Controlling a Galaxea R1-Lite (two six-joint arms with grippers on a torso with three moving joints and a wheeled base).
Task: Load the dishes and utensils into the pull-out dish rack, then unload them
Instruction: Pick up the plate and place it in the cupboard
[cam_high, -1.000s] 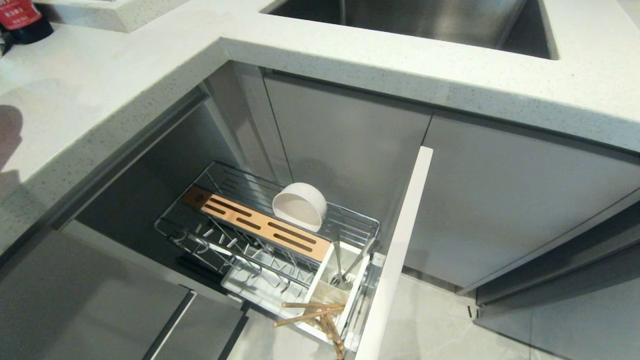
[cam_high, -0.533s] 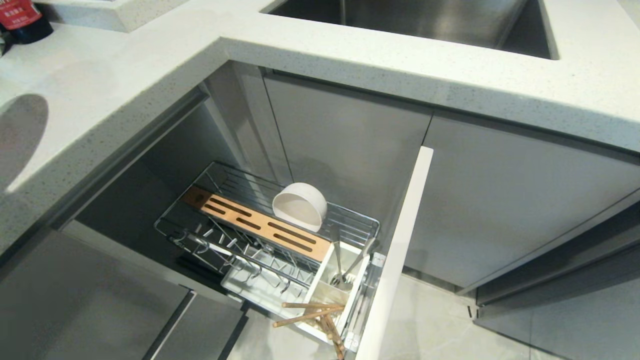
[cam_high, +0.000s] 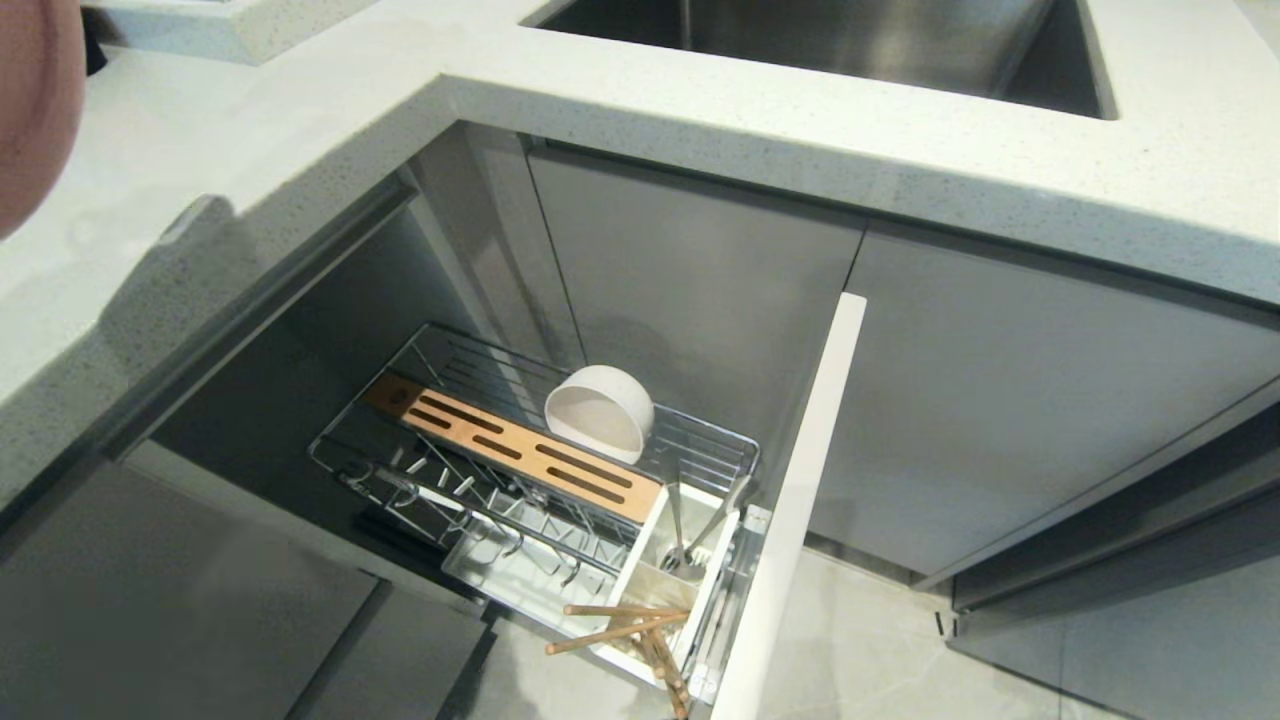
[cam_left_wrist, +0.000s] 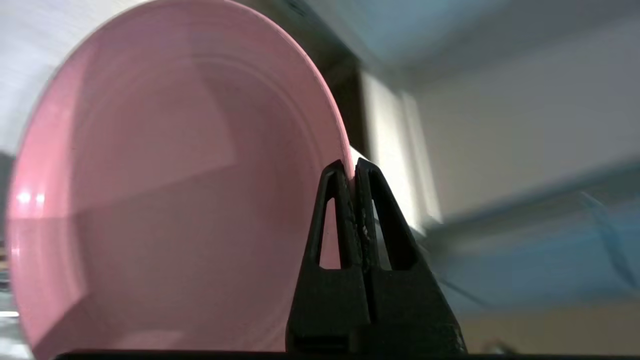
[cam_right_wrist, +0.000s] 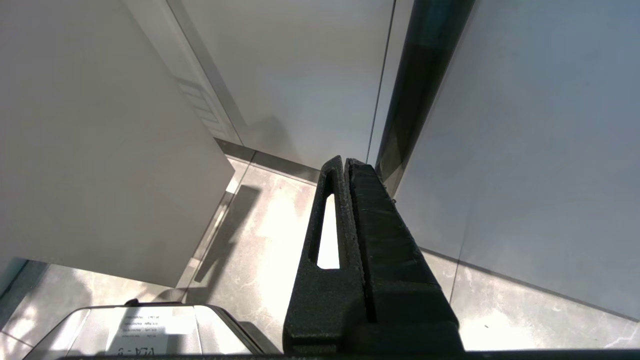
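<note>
Pink plate (cam_left_wrist: 165, 190), pinched at its rim by the left gripper (cam_left_wrist: 354, 172), should enter edge-first between the dish rack (cam_high: 530, 470) prongs at 7 o'clock of the white bowl (cam_high: 598, 412).

The left gripper (cam_left_wrist: 354, 167) is matte black plastic with a rough, grainy surface. Each tapered finger has a long slot cut through it. The right gripper (cam_right_wrist: 346, 162) is also black, but shows a slot in only its left finger.

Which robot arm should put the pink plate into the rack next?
The left one. Its end effector is already shut on the rim of the pink plate, which shows at the head view's left edge, above the counter. The right end effector is shut on nothing, down by the floor, beside the cabinets.
</note>
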